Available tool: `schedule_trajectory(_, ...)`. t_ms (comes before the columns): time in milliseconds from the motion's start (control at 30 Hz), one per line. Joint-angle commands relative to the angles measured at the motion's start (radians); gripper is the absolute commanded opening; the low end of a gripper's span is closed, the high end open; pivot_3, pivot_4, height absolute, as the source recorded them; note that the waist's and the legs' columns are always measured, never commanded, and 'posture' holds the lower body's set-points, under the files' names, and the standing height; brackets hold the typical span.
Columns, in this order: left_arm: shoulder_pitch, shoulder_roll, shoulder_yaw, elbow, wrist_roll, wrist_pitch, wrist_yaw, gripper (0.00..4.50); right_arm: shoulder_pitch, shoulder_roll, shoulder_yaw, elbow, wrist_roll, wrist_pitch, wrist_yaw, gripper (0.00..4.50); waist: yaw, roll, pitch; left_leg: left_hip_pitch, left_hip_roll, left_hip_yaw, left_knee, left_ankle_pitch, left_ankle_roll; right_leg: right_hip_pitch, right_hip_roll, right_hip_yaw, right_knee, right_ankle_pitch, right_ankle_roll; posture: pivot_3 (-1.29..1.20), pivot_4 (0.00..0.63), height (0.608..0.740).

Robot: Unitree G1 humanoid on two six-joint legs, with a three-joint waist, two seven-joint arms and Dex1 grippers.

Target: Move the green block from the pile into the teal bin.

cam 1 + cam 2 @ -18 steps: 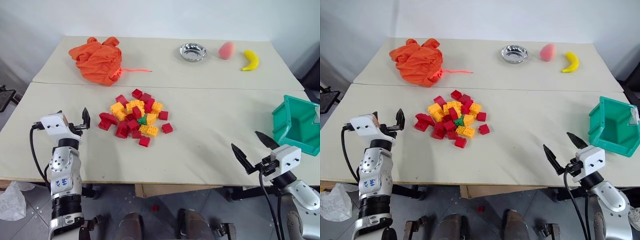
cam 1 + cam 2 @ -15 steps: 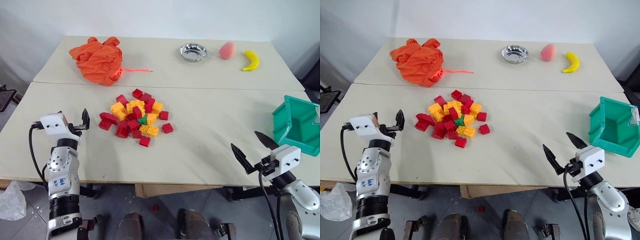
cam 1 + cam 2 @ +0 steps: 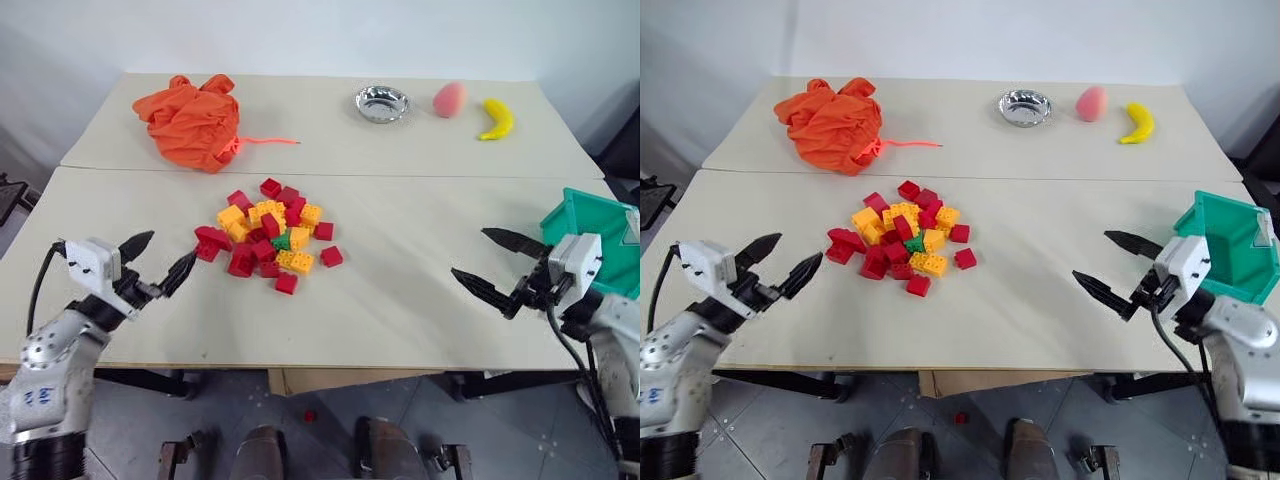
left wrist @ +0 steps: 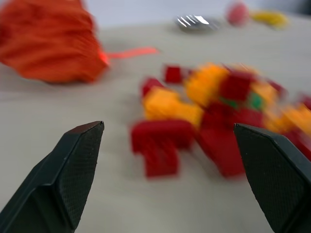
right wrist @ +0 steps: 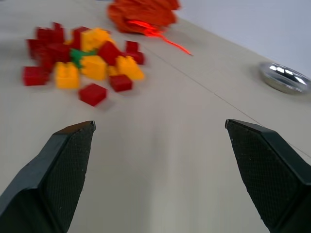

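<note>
The green block (image 3: pixel 283 241) sits in the middle of the pile (image 3: pixel 267 236) of red and yellow-orange bricks on the near half of the worktop (image 3: pixel 400 290), hemmed in by bricks on every side with a yellow-orange one just beside it. The teal bin (image 3: pixel 606 232) stands at the right edge of the worktop, well apart from the pile.

The left gripper (image 3: pixel 160 260) hovers near the front left corner, pointing toward the pile, its 2 black fingers spread wide and holding nothing — the nearest red brick lies just past its fingertips. The right gripper (image 3: pixel 497 265) hangs over the near right part of the worktop just in front of the bin, pointing left toward the pile, its fingers also spread wide and empty.

On the far half of the worktop lie an orange cloth bundle (image 3: pixel 190 120) with a thin orange cord trailing from it, a small steel bowl (image 3: pixel 382 103), a pink peach-like fruit (image 3: pixel 450 99) and a yellow banana (image 3: pixel 496 119) — the fruit between bowl and banana
</note>
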Motion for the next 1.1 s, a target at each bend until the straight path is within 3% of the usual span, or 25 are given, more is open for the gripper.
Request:
schedule_trajectory(33, 0.053, 0.035, 0.036, -0.059, -0.020, -0.010, -0.089, 4.50, -0.030, -0.011, 0.039, -0.006, -0.013, -0.001, 0.065, 4.49, 0.003, 0.000, 0.000, 0.000, 0.000, 0.000, 0.000, 0.000, 0.000, 0.000, 0.000, 0.000, 0.000, 0.000, 0.000, 0.00, 0.150, 0.740)
schedule_trajectory(167, 0.073, 0.053, -0.018, -0.068, 0.015, -0.074, -0.196, 3.64, -0.046, 0.001, 0.073, -0.015, -0.017, 0.020, 0.076, 4.50, 0.006, 0.000, 0.000, 0.000, 0.000, 0.000, 0.001, 0.000, 0.000, 0.000, 0.000, 0.000, 0.000, 0.000, 0.000, 0.00, 0.150, 0.740)
schedule_trajectory(300, 0.001, 0.038, -0.097, -0.045, 0.014, -0.052, -0.240, 2.34, -0.038, -0.003, 0.070, -0.015, -0.020, 0.028, 0.079, 4.50, 0.013, 0.000, 0.000, 0.000, 0.000, 0.000, 0.001, 0.000, 0.000, 0.000, 0.000, 0.000, 0.000, 0.000, 0.000, 0.00, 0.150, 0.740)
schedule_trajectory(433, -0.149, 0.030, -0.216, 0.041, 0.056, -0.023, -0.278, 1.07, -0.037, 0.000, 0.058, -0.007, -0.031, 0.030, 0.057, 4.50, 0.019, 0.000, 0.000, 0.000, 0.000, 0.000, 0.002, 0.000, 0.000, 0.000, 0.000, 0.000, 0.001, 0.000, 0.000, 0.00, 0.150, 0.740)
schedule_trajectory(533, -0.359, -0.037, -0.344, 0.128, 0.059, 0.062, -0.307, 0.09, -0.018, 0.003, 0.040, -0.019, -0.031, 0.030, 0.038, 4.50, 0.031, 0.000, 0.000, 0.000, 0.000, 0.000, 0.002, 0.000, 0.000, 0.000, 0.000, 0.000, 0.001, 0.000, 0.000, 0.00, 0.150, 0.740)
schedule_trajectory(633, -0.553, -0.129, -0.447, 0.263, 0.112, 0.100, -0.314, 0.04, 0.001, 0.013, 0.030, -0.036, -0.039, 0.019, 0.011, 4.50, 0.042, 0.000, 0.000, -0.001, -0.001, 0.000, 0.004, 0.000, 0.000, 0.001, 0.000, 0.000, 0.001, 0.001, 0.002, 0.00, 0.150, 0.740)
schedule_trajectory(767, -0.749, -0.236, -0.478, 0.456, 0.148, 0.149, -0.265, 0.04, 0.004, 0.028, 0.028, -0.057, -0.039, 0.021, -0.015, 4.50, 0.027, -0.001, 0.000, -0.002, -0.001, 0.001, 0.003, 0.000, 0.000, 0.000, 0.001, 0.000, -0.001, 0.001, 0.003, 0.00, 0.150, 0.740)
schedule_trajectory(900, -0.886, -0.266, -0.503, 0.671, 0.257, 0.119, -0.189, 0.04, 0.002, 0.046, 0.034, -0.079, -0.036, 0.028, -0.042, 4.50, 0.016, -0.001, 0.000, -0.001, -0.001, 0.001, 0.003, 0.000, 0.000, 0.000, 0.001, 0.000, -0.001, 0.001, 0.003, 0.00, 0.150, 0.740)
schedule_trajectory(1033, -0.991, -0.293, -0.425, 0.816, 0.248, 0.102, -0.120, 0.04, -0.001, 0.056, 0.041, -0.094, -0.045, 0.029, -0.059, 4.50, 0.021, -0.002, 0.000, -0.002, -0.001, 0.001, 0.003, 0.000, 0.000, 0.000, 0.001, 0.000, -0.001, 0.001, 0.003, 0.00, 0.150, 0.740)
schedule_trajectory(1100, -1.008, -0.267, -0.444, 0.871, 0.294, 0.084, -0.131, 0.04, -0.003, 0.058, 0.045, -0.095, -0.050, 0.027, -0.064, 4.50, 0.022, -0.002, 0.000, -0.002, -0.001, 0.001, 0.003, 0.000, 0.000, 0.000, 0.001, 0.000, -0.001, 0.001, 0.003, 0.00, 0.150, 0.740)
